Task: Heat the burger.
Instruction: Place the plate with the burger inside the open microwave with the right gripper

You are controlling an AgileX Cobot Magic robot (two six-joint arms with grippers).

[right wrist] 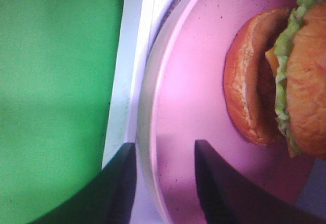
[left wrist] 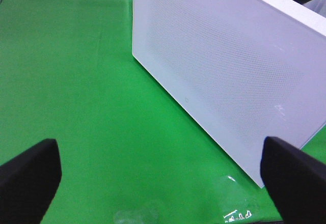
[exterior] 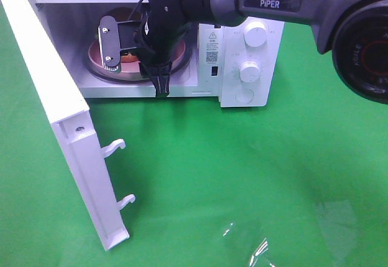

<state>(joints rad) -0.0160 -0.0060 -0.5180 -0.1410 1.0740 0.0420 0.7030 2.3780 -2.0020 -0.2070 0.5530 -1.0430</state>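
Burger sitting on a pink plate inside an open microwave, with a robot gripper hovering over the plate's edge.

The white microwave is standing on a green cloth, its door hanging wide open to the left of the high view. Inside the cavity, the burger is resting on the pink plate, set toward the side of the plate away from the gripper. The right gripper is hanging just inside the opening, its two dark fingers standing partly apart and straddling the plate's near rim, one outside it and one over the pink surface, with bare plate showing between them. The left gripper is hovering over the cloth beside the door's outer face, its fingers spread wide and holding nothing.
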